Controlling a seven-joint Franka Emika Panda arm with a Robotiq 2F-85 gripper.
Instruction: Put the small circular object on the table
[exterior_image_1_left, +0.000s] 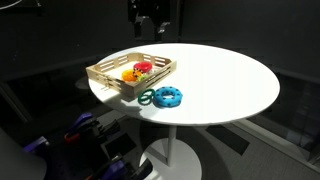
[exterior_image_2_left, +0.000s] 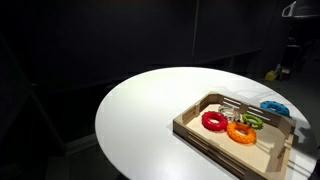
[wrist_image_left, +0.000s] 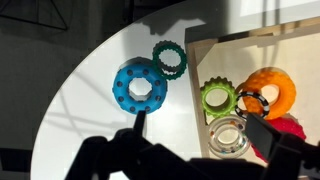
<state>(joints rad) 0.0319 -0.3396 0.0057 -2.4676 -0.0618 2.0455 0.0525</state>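
Note:
The small dark green ring (wrist_image_left: 169, 59) lies flat on the white table (wrist_image_left: 85, 70), touching the bright blue bumpy ring (wrist_image_left: 140, 87) and just outside the wooden tray's rim (wrist_image_left: 193, 75). In an exterior view the green ring (exterior_image_1_left: 146, 97) sits beside the blue ring (exterior_image_1_left: 167, 96) at the tray's near corner. My gripper (wrist_image_left: 200, 130) is open and empty, well above the tray's edge. It shows as a dark shape high above the table in an exterior view (exterior_image_1_left: 150, 22).
The tray (exterior_image_1_left: 110, 75) holds a light green ring (wrist_image_left: 218, 97), an orange ring (wrist_image_left: 272, 88), a black-and-white ring, a clear ring (wrist_image_left: 228, 138) and a red toy (exterior_image_2_left: 213, 121). The table top (exterior_image_1_left: 230, 80) is bare beyond the tray and the blue and dark green rings. The surroundings are dark.

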